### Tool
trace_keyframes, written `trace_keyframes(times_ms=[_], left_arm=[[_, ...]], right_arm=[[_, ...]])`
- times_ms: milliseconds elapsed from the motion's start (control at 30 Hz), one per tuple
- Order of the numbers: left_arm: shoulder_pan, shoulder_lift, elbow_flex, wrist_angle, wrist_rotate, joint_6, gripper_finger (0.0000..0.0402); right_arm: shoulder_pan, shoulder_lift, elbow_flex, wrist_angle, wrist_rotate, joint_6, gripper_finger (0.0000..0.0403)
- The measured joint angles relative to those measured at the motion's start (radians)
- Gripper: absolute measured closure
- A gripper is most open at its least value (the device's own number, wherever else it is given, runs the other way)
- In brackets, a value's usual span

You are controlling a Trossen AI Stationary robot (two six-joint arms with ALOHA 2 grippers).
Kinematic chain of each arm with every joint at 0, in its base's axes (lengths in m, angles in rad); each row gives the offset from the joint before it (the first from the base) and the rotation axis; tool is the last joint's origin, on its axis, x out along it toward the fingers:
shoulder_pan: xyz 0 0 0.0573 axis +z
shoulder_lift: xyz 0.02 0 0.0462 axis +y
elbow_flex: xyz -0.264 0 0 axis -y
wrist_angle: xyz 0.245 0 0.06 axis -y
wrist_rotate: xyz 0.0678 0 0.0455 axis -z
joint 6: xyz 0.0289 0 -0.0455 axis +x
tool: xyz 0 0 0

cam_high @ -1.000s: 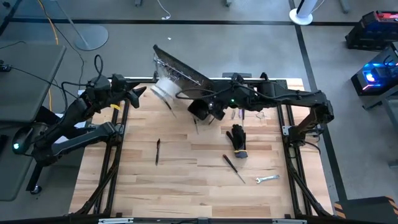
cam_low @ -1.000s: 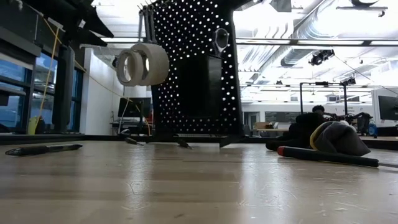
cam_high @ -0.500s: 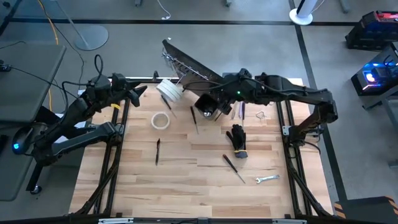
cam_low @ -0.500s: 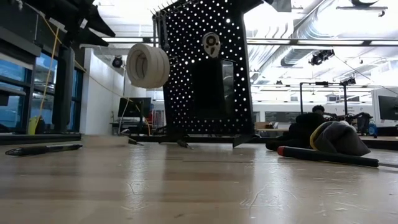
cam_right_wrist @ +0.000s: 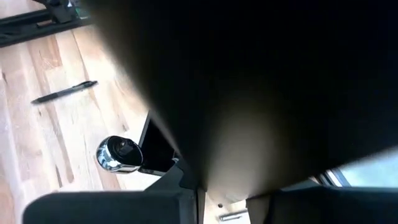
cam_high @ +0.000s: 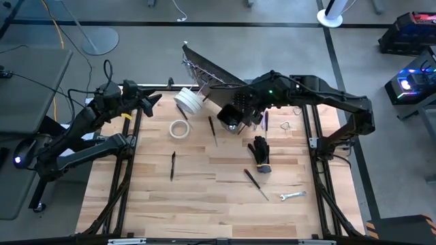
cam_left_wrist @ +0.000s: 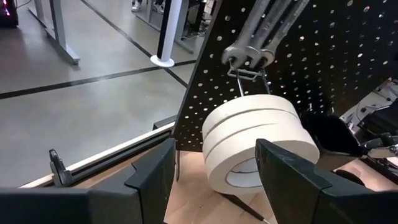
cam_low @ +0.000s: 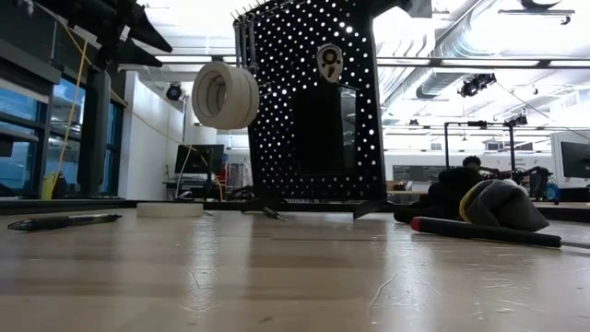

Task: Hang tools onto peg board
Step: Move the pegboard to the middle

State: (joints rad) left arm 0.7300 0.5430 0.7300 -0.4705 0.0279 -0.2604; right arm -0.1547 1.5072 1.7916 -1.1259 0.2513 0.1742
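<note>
From above, the right gripper (cam_high: 231, 119) is against the leaning peg board (cam_high: 208, 68); it seems closed on the board's upper part, steadying it. The left gripper (cam_high: 153, 101) waits open at the table's left rear edge. One tape roll (cam_high: 179, 128) lies on the table.

At table height, the board (cam_low: 309, 101) stands nearly upright and the other rolls (cam_low: 224, 95) hang on a hook.

The left wrist view shows those rolls (cam_left_wrist: 255, 146) just beyond open fingers (cam_left_wrist: 152, 180). I judge the next move is to set the board firmly and pick up a loose tool.
</note>
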Motion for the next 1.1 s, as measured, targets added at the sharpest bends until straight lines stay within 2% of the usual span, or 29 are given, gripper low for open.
trace_keyframes(times_ms=[100, 333, 467, 600, 800, 967, 1100], left_arm=[[0.000, 0.000, 0.000, 0.004, 0.000, -0.007, 0.0187], [0.000, -0.001, 0.000, 0.005, 0.017, -0.046, 0.0187], [0.000, -0.001, 0.000, 0.006, 0.019, -0.059, 0.0187], [0.000, -0.001, 0.000, 0.041, 0.041, -0.088, 0.0187], [0.000, -0.001, 0.001, 0.103, 0.097, -0.106, 0.0187], [0.000, -0.001, 0.001, 0.122, 0.128, -0.135, 0.0187], [0.000, -0.001, 0.001, 0.133, 0.129, -0.154, 0.0187]], right_arm=[[-0.005, -0.031, -0.071, 0.064, -0.004, 0.002, 0.0345], [-0.031, -0.182, -0.338, 0.275, -0.018, 0.080, 0.0345], [-0.058, -0.257, -0.436, 0.346, -0.058, 0.115, 0.0345], [-0.082, -0.289, -0.459, 0.352, -0.111, 0.102, 0.0345], [-0.109, -0.293, -0.459, 0.364, -0.250, 0.042, 0.0344], [-0.106, -0.293, -0.462, 0.380, -0.391, 0.025, 0.0340], [-0.086, -0.290, -0.465, 0.403, -0.448, 0.027, 0.0339]])
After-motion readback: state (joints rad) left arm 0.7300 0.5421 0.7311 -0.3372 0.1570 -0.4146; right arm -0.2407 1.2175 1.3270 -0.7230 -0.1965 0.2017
